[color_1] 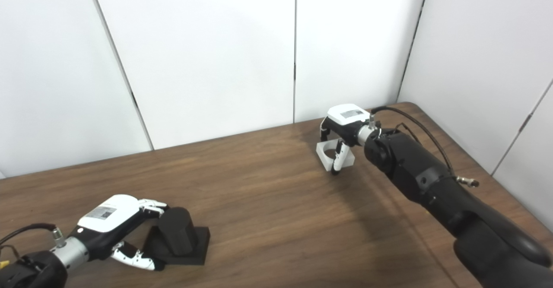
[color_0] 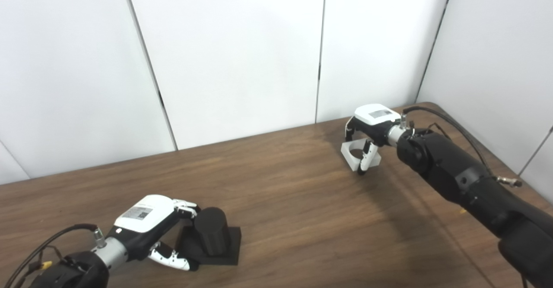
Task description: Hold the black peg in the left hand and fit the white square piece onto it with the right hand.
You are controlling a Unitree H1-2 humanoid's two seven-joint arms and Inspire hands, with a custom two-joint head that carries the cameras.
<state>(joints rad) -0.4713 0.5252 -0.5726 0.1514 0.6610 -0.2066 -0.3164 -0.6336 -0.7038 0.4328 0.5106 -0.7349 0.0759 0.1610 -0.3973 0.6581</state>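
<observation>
The left robot hand wraps the black peg on the worktop while the right robot hand pinches the white square piece far across — a thin grip that could slip or tilt it in transit.

The table is made of dark brown wood with a smooth top; the black peg looks matt, the white square piece like plastic
</observation>
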